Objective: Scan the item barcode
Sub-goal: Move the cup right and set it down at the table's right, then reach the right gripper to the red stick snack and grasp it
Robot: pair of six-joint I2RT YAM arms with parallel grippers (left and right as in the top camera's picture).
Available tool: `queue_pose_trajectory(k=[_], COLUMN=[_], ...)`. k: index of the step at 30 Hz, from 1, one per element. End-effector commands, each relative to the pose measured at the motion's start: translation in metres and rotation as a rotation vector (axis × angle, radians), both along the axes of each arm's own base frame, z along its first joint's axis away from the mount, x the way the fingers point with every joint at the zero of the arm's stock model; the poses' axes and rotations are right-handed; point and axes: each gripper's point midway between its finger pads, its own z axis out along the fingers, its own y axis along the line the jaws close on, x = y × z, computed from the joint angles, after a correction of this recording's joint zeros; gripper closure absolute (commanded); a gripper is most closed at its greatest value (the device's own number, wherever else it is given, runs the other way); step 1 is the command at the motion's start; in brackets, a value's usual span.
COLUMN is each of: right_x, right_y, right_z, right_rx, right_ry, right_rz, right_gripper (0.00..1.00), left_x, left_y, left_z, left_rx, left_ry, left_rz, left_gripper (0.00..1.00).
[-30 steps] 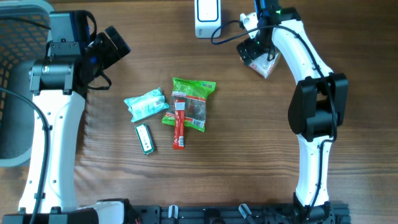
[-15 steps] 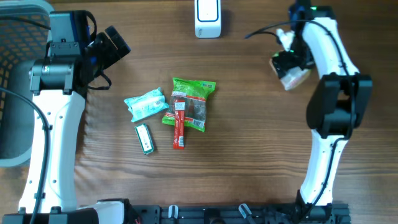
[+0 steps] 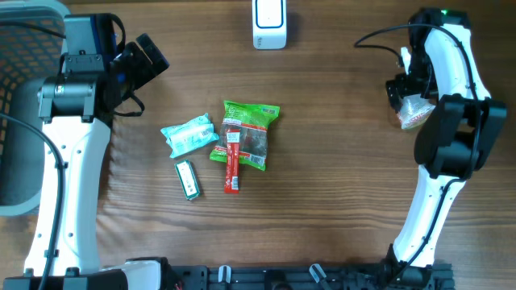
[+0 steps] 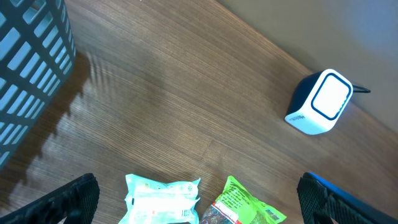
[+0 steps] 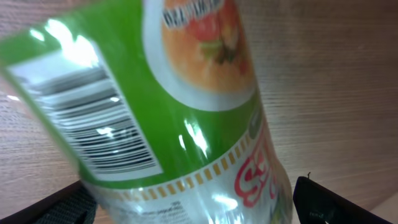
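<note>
Now right arm sits at right edge of wooden table, well apart from white barcode scanner it was beside a second ago; scan pass likely over, set-down looks next. Left gripper wide open, empty. Right gripper jaws spread wide around green-labelled cup; gripping or letting go, cannot tell. Cup glossy, with orange food picture, red lettering, barcode on white panel.

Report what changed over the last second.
The right pincer, gripping the green-labelled cup, swung rightward, away from the scanner, and a little nearer. The left pincer, the scanner and the packets mid-table stayed put.
</note>
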Motion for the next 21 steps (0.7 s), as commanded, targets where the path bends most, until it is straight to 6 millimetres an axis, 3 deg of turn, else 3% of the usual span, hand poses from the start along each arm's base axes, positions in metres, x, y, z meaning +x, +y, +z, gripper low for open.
queue_pose_trajectory(k=[1, 5, 7, 9, 12, 15, 16, 18, 19, 21], right_x=[0.033, 0.063, 0.071, 0.074, 0.068, 0.047, 0.036, 0.024, 0.019, 0.011], right_y=[0.003, 0.028, 0.069, 0.104, 0.177, 0.226, 0.246, 0.263, 0.270, 0.285], right_z=[0.049, 0.112, 0.147, 0.168, 0.199, 0.212, 0.212, 0.206, 0.201, 0.190], right_rx=[-0.068, -0.050, 0.086, 0.222, 0.552, 0.790, 0.872, 0.904, 0.904, 0.908], right_ry=[-0.180, -0.393, -0.509, -0.582, -0.646, -0.590, -0.540, -0.479, -0.448, -0.395], right_rz=[0.016, 0.056, 0.100, 0.138, 0.218, 0.209, 0.218, 0.209, 0.193, 0.178], right_gripper=[0.00, 0.00, 0.00, 0.00, 0.00, 0.16, 0.30, 0.59, 0.67, 0.69], left_x=[-0.001, -0.001, -0.001, -0.001, -0.001, -0.001, -0.001, -0.001, -0.001, -0.001], left_y=[0.001, 0.001, 0.001, 0.001, 0.001, 0.001, 0.001, 0.001, 0.001, 0.001], left_z=[0.013, 0.013, 0.013, 0.013, 0.013, 0.013, 0.013, 0.013, 0.013, 0.013], left_rx=[0.010, 0.010, 0.010, 0.010, 0.010, 0.010, 0.010, 0.010, 0.010, 0.010], left_ry=[-0.035, -0.035, -0.035, -0.035, -0.035, -0.035, -0.035, -0.035, -0.035, -0.035], left_rz=[-0.012, -0.012, -0.012, -0.012, -0.012, -0.012, -0.012, -0.012, -0.012, -0.012], left_gripper=[0.00, 0.00, 0.00, 0.00, 0.00, 0.00, 0.00, 0.00, 0.00, 0.00])
